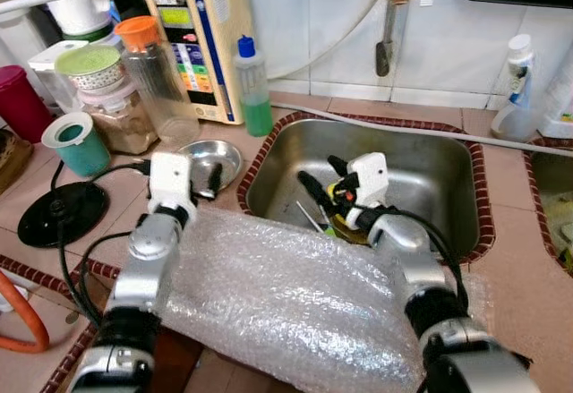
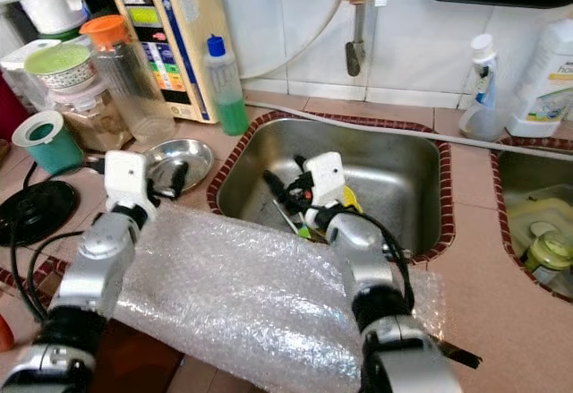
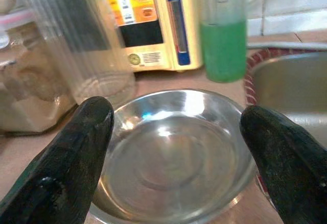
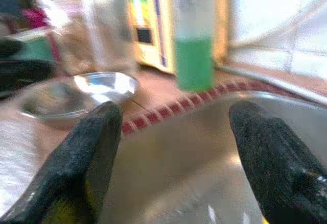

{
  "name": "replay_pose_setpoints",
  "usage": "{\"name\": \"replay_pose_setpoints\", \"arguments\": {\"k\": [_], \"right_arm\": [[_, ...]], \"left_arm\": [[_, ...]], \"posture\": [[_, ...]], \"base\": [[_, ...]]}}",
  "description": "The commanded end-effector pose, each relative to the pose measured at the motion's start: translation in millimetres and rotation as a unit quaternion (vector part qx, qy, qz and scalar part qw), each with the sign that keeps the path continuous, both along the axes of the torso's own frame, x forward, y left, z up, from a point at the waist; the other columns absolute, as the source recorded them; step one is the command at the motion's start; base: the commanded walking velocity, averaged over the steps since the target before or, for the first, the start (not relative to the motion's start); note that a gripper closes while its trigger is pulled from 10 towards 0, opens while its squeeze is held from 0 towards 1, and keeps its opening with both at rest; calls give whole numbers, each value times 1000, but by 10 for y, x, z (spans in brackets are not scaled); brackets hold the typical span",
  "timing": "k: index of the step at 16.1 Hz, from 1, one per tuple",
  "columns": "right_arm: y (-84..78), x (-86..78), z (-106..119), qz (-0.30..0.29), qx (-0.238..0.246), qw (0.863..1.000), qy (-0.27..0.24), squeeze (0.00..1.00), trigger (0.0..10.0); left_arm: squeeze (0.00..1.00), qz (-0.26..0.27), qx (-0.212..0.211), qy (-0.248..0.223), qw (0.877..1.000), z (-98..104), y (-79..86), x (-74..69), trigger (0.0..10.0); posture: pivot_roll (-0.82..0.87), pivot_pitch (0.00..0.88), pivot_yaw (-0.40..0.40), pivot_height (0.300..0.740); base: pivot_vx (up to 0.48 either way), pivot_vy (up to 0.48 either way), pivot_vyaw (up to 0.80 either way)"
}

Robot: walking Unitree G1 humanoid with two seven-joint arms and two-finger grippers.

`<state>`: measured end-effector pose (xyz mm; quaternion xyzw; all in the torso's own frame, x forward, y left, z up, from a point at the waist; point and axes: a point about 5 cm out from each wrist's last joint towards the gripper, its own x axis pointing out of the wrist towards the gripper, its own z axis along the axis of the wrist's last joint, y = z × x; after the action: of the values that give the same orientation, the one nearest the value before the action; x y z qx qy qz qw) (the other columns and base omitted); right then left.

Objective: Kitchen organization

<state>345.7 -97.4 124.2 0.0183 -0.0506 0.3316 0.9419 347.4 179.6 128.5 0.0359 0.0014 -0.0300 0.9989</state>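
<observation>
**Op:** Left gripper [image 1: 213, 181] sits at centre-left of the head frame, over the near rim of the steel bowl [image 1: 211, 159]. Jaws spread wide, nothing between them. In the left wrist view the bowl [image 3: 173, 152] lies squarely between the two fingers [image 3: 71, 157], so I judge I'm lined up to take it by the rim.

**Log:** Bowl location?

**Op:** On the tabletop [image 1: 107, 232], just left of the sink [image 1: 448, 174], in front of the tall clear jar [image 1: 161, 80] and near the green soap bottle [image 1: 254, 89]. Upright, looks empty.

**Log:** Right side?

**Op:** Right gripper [image 1: 322, 178] is above the sink, mid-frame. Jaws released too; the wrist view shows bare sink wall between the fingers [image 4: 87, 152]. Something yellow-green [image 1: 338, 223] lies under the wrist, with thin utensils [image 1: 309, 217] on the sink floor. Too hidden to name them.

**Log:** Why the bubble wrap?

**Op:** A sheet of it [image 1: 286, 294] covers the tabletop edge across the lower frame, under both forearms. My guess: padding so the arms can rest there.

**Log:** Risk?

**Op:** Bowl is shallow and slick; a rim pinch may skid it toward the jar. Cable [image 1: 72, 259] at lower left runs close to my left arm.
</observation>
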Motion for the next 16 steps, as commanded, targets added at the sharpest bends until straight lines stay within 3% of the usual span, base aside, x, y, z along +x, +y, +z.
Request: {"name": "replay_pose_setpoints", "arguments": {"k": [1,4,5,9,11,12,16], "right_arm": [[105,-71,60,38,7,999,-10,1000,10000],[159,-223,74,61,2,998,-19,1000,10000],[160,-258,90,55,15,998,-18,1000,10000],[195,-401,118,83,18,996,-12,1000,10000],[225,-492,145,108,21,994,-5,1000,10000],[259,-550,157,132,20,991,-2,0,10000],[316,-696,173,179,3,984,9,0,10000]], "left_arm": [[1000,30,-25,3,999,67,104,66,10000],[969,83,-77,22,993,75,205,154,10000],[0,96,-91,23,991,79,241,176,10000],[0,132,-117,40,983,69,349,219,10000],[0,147,-138,73,977,2,384,240,10000],[0,156,-154,92,972,-46,390,240,10000],[0,174,-192,133,957,-150,384,250,10000]], "posture": [[116,0,134,740],[107,0,134,740],[105,0,135,740],[102,0,144,740],[100,0,150,740],[100,0,151,740],[96,0,153,740]], "base": [[0,0,0],[0,0,0],[0,0,0],[0,0,0],[0,0,0],[0,0,0],[0,0,0]]}}
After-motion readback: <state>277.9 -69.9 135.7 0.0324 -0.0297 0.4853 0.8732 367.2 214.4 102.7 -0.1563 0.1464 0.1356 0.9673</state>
